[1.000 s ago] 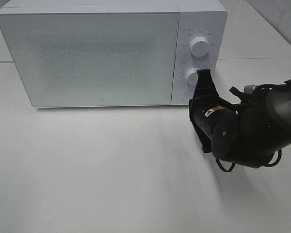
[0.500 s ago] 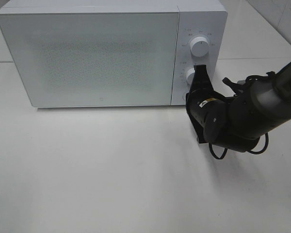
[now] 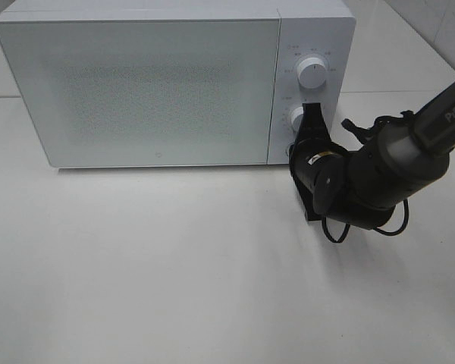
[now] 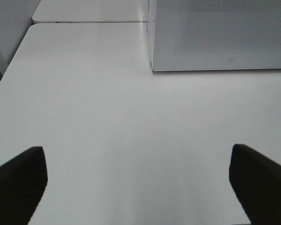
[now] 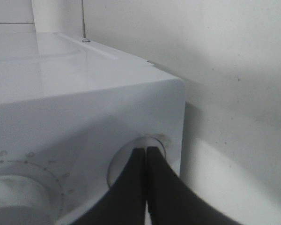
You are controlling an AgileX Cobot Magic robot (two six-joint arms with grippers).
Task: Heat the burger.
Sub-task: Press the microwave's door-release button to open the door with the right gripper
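Right wrist view, right gripper (image 5: 146,151) closed tight at microwave (image 5: 84,103) button (image 5: 122,165), left gripper (image 4: 136,154) spread wide

One microwave (image 3: 136,91), two dials (image 3: 312,73), one button (image 5: 118,169), two tables (image 3: 174,265)

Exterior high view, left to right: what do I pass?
Microwave door → upper dial → PiPER-labelled arm link. The right gripper overlaps the control panel, so it is left out.
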